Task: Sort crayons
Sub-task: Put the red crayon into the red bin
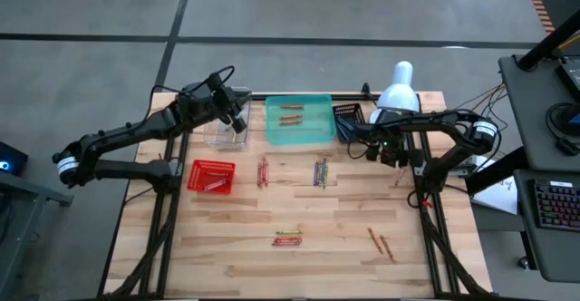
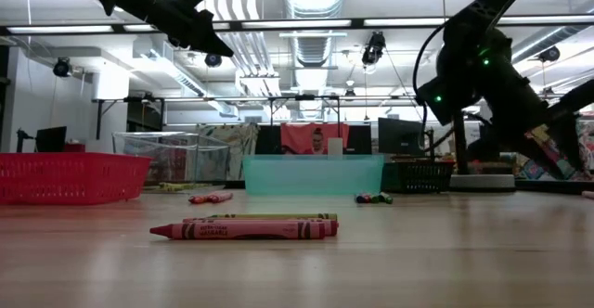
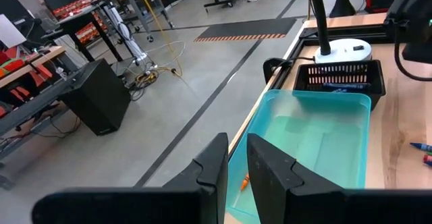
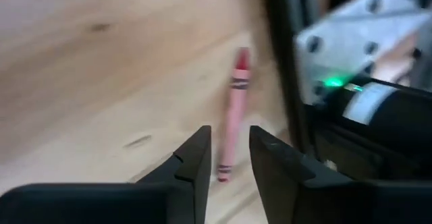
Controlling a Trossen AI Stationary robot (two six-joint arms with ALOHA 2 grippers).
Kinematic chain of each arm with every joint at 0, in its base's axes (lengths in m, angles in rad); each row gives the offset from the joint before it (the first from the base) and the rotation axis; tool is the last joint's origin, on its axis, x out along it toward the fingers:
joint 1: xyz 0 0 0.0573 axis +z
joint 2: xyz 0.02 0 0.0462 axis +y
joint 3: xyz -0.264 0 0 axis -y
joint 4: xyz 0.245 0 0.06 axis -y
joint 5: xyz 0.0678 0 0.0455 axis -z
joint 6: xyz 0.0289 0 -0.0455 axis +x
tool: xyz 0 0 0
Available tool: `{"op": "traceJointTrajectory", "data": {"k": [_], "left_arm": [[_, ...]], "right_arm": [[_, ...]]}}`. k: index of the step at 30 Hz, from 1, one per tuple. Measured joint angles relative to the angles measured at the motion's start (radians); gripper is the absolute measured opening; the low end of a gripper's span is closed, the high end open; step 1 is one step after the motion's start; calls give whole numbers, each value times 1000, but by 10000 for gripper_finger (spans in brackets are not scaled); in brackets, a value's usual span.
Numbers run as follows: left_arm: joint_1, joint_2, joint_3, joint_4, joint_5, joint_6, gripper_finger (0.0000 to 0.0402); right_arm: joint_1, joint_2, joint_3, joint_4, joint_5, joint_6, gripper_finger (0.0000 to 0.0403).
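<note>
Red crayon (image 4: pixel 231 119) beyond the released right gripper (image 4: pixel 229 158), visible in its wrist view.

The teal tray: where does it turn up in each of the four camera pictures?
High view: teal tray at the table's far edge, centre.
Low view: pale teal wall in the middle distance.
Left wrist view: fills the lower right.
Right wrist view: not in it.
Shared landmark: the black basket beside it.

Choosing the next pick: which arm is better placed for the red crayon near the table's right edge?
Right, probably: the open right hand points straight at the red crayon; the left hand hovers far across the table.
</note>
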Motion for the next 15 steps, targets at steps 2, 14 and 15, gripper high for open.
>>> {"op": "traceJointTrajectory", "data": {"k": [2,14,15], "left_arm": [[0,0,0,0,0,1,39],[0,0,0,-2,0,16,39],[0,0,0,-2,0,16,39]], "right_arm": [[0,0,-6,-32,-1,35,103],[5,13,-41,-15,-9,112,96],[5,14,-46,-14,-7,124,94]]}}
